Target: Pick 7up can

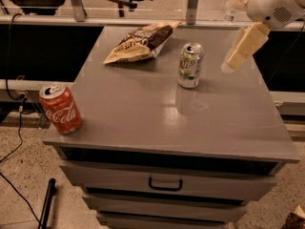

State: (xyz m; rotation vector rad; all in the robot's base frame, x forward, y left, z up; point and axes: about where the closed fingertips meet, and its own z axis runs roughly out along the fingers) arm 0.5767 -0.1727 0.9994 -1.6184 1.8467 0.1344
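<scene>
The 7up can (190, 65) stands upright on the grey cabinet top (143, 113), right of centre towards the back. It is silver-white with green lettering and a silver top. My gripper (232, 62) hangs from the white arm at the upper right. It is above the cabinet top, to the right of the can and higher than its top, a short gap away. It holds nothing that I can see.
A red Coca-Cola can (60, 109) stands at the front left corner. A brown chip bag (139, 42) lies at the back, left of the 7up can. The cabinet has a drawer with a dark handle (165, 183). A railing and a chair stand behind.
</scene>
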